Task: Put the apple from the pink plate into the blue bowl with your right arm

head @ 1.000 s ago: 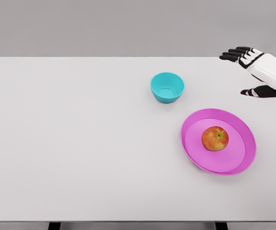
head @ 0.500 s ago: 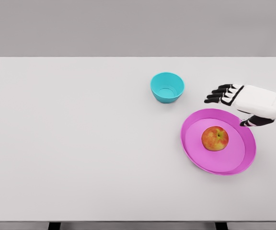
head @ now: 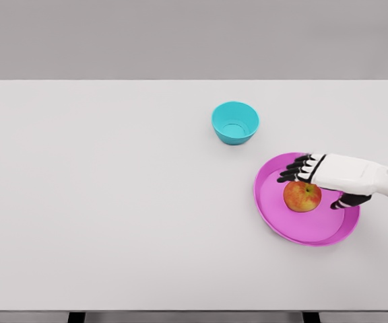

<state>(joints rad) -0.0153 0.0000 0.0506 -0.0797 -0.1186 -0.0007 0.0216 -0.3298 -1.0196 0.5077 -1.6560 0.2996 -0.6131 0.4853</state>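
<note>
White table (head: 113,202) all round; right hand (head: 325,182) hovers open over the plate (head: 275,219), apple (head: 300,197) just beneath its fingers (head: 292,171), bowl (head: 235,122) beyond, ready for grasping.

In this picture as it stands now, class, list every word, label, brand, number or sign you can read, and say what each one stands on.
None: no readable text appears anywhere in the head view.
The blue bowl, pink plate, apple, white table and the right hand above the apple are all plain, without lettering, labels or marks.
</note>
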